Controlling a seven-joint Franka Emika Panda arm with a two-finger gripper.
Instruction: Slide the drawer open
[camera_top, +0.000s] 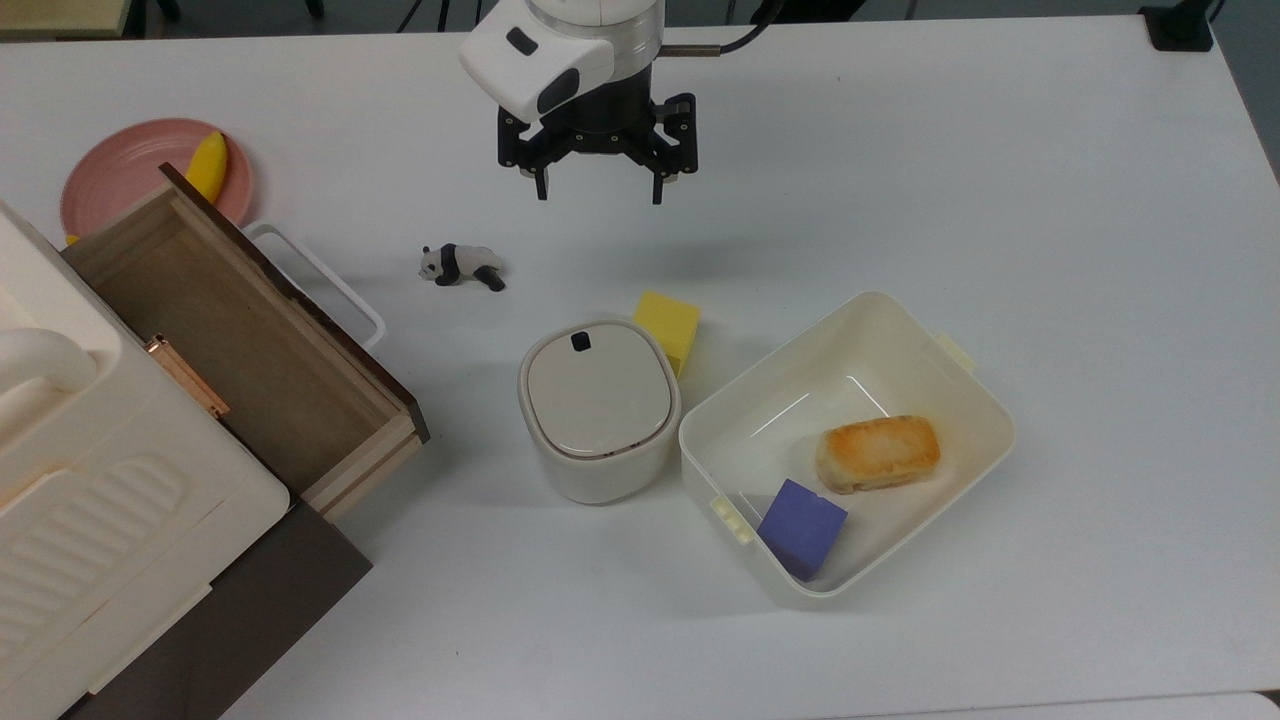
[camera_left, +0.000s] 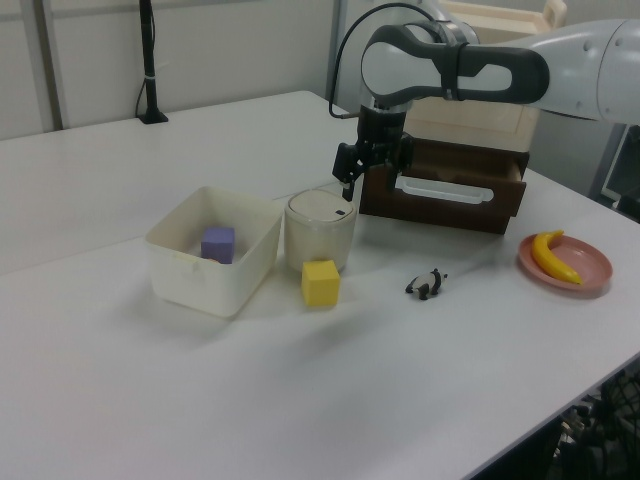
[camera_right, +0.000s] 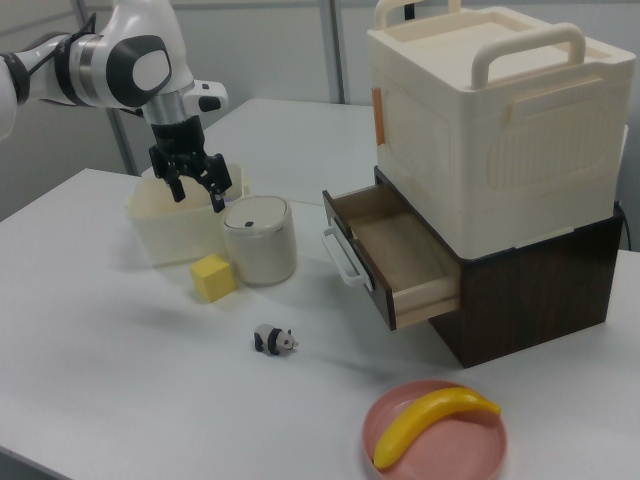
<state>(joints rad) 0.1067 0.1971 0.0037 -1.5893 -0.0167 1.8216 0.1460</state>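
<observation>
Though the drawer (camera_top: 245, 345) already stood pulled out in the top view, well off to the top view's left of the hand (camera_top: 597, 178), whose fingers hung spread and empty above the bench (camera_top: 900, 150), little remained to spoil. In the left view, the canister (camera_left: 320, 231) sat just below the hand (camera_left: 372, 172); a careless descent could knock it. In the right view, the panda (camera_right: 272, 340) lay between hand (camera_right: 194, 182) and drawer (camera_right: 392, 256), liable to be swept aside.
</observation>
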